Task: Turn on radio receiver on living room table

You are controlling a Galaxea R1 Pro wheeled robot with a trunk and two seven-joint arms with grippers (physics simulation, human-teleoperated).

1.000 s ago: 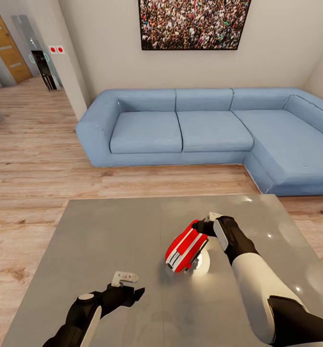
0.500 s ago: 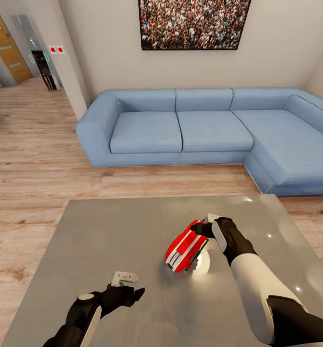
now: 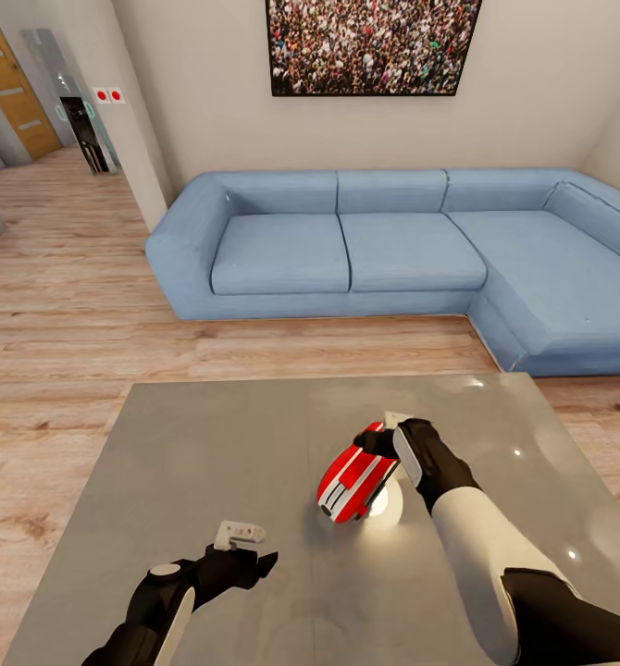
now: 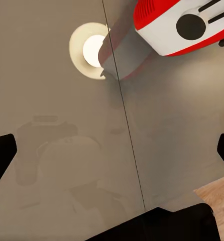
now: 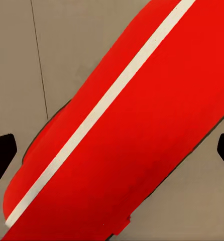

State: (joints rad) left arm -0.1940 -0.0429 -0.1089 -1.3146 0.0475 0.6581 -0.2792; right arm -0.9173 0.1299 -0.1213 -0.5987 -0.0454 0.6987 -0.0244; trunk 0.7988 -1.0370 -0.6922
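Two grippers work over the table [image 3: 208, 462]: the left gripper [image 3: 254, 561] hovers spread and empty near its front edge; mid-table, the right gripper [image 3: 377, 438], fingers parted, hovers just above the tilted radio receiver [image 3: 352, 479]. A careless push could topple it toward the sofa [image 3: 347, 250].

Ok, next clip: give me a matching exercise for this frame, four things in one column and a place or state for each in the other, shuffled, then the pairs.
Things:
1. radio receiver
2. left gripper
3. right gripper
4. sofa

Places or states:
A. against the wall, under the crowd photo
B. at the far end of the radio, jaws spread
C. lying tipped on the glossy table, by a lamp reflection
D. over bare tabletop near the robot, jaws spread, holding nothing

Pairs: 1-C, 2-D, 3-B, 4-A
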